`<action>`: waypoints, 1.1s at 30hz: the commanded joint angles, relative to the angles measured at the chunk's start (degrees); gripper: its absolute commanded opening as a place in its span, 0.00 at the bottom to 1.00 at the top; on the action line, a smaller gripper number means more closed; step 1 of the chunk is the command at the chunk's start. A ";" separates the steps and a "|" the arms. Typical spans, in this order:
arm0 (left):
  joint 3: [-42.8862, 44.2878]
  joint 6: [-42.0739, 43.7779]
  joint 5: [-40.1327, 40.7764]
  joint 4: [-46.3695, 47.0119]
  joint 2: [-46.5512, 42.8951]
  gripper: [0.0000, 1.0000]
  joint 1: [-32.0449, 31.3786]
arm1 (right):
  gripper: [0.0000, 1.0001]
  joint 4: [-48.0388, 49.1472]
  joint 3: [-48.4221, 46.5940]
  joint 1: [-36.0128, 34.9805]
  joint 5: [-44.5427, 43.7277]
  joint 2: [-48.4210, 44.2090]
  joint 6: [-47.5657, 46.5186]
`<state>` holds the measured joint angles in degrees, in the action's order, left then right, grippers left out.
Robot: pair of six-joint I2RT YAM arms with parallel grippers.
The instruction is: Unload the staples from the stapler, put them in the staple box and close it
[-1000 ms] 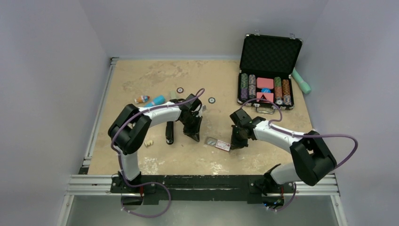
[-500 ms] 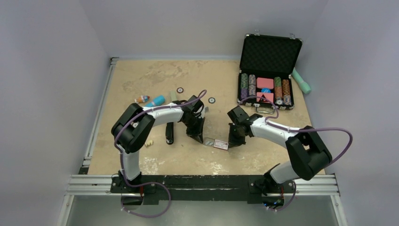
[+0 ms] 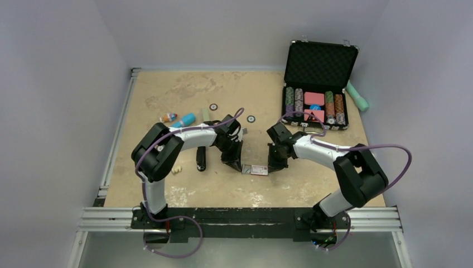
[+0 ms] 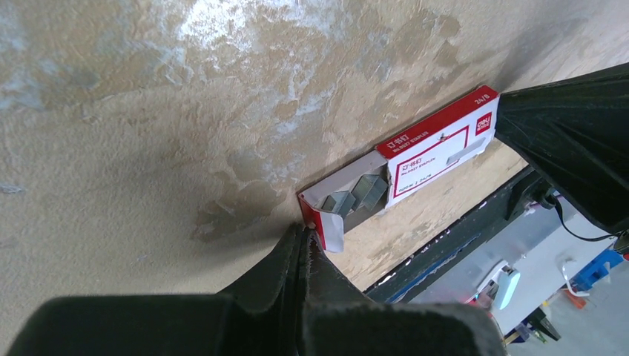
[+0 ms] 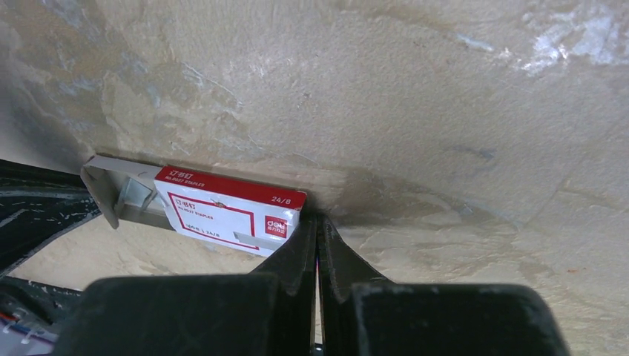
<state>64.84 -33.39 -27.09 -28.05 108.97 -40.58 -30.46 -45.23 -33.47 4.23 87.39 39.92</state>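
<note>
Two grippers, fingers pressed together, bracket the red staple box (image 3: 257, 170): left gripper (image 4: 303, 248) at its half-open tray (image 4: 331, 188) (staples (image 4: 357, 197) showing), right gripper (image 5: 317, 230) at its sleeve (image 5: 230, 211). The black stapler (image 3: 201, 158) lies at the box's nine o'clock, likely emptied; closing the box seems left.

1. Even, diffuse overhead light fills the top view; the mottled beige tabletop (image 3: 184, 89) reads bright, without hard glare.
2. Faint, soft-edged shadows sit beneath the black-and-white robot arms (image 3: 195, 137).
3. Left wrist view: the red-and-white cardboard staple box (image 4: 438, 148) is crisp, the left gripper (image 4: 302, 248) a dark foreground blur.
4. Right wrist view: heavy shadow at left, pale sheen upper right; the right gripper (image 5: 317, 231) is unfocused.
</note>
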 commanded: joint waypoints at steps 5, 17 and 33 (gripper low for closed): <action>-1.46 0.07 1.54 0.49 -0.89 0.00 -0.30 | 0.00 3.27 -1.25 -0.63 -1.66 3.77 -1.76; -2.03 -0.25 2.16 0.64 -1.63 0.00 -0.30 | 0.00 3.77 -3.47 -1.54 -1.10 6.78 -2.57; -0.66 -0.23 3.74 -4.13 -7.86 0.00 -0.31 | 0.00 4.17 -2.92 -2.18 -1.24 7.18 -3.41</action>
<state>62.92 -33.85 -24.80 -30.06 104.68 -40.60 -27.73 -49.91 -35.16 5.61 92.55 38.28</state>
